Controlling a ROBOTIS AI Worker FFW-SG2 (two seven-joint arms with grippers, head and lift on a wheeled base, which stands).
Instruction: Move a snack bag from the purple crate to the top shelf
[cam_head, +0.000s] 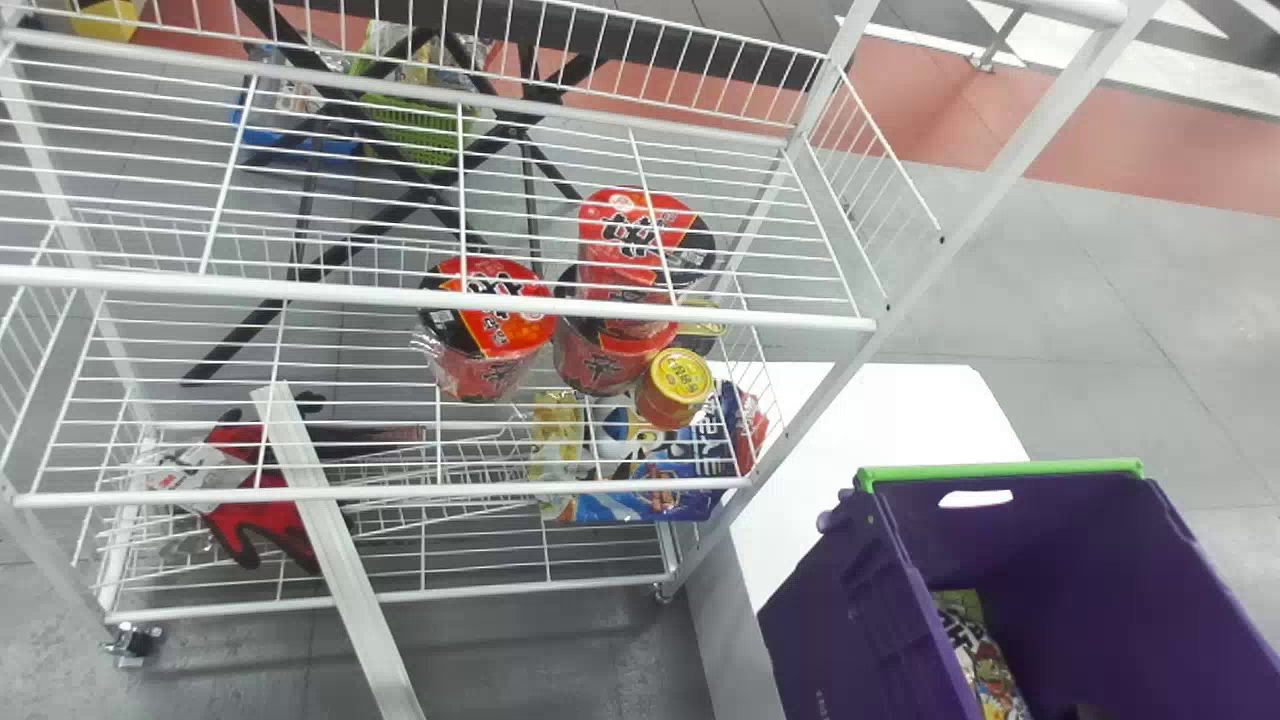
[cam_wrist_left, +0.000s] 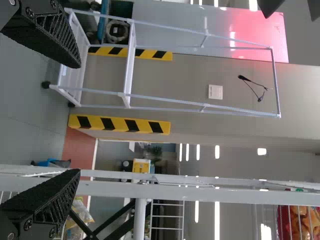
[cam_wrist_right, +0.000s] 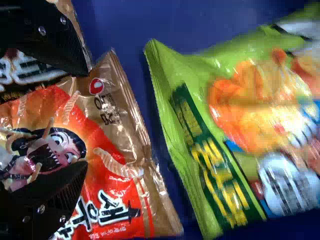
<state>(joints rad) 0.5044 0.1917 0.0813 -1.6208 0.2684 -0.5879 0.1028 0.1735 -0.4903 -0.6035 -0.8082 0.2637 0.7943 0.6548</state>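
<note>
Straddling red-and-brown snack bag (cam_wrist_right: 112, 175) in purple crate (cam_head: 835, 620): right tool (cam_wrist_right: 86, 120), fingers spread. Left tool (cam_wrist_left: 78, 119) spread, near white rack (cam_head: 340, 293). Risks: shallow pinch on slick film, bag slipping; finger catching neighbouring packet (cam_wrist_right: 32, 75), lifting both; crumpled corner, contents crushed

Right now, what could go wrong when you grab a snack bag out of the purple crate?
The right gripper is open over a slippery-looking red and brown bag, so the bag might slide out of a weak pinch.
The green bag lies close beside it and could get nudged.
The crate has tall walls, so the bag could snag on the way up.
</note>
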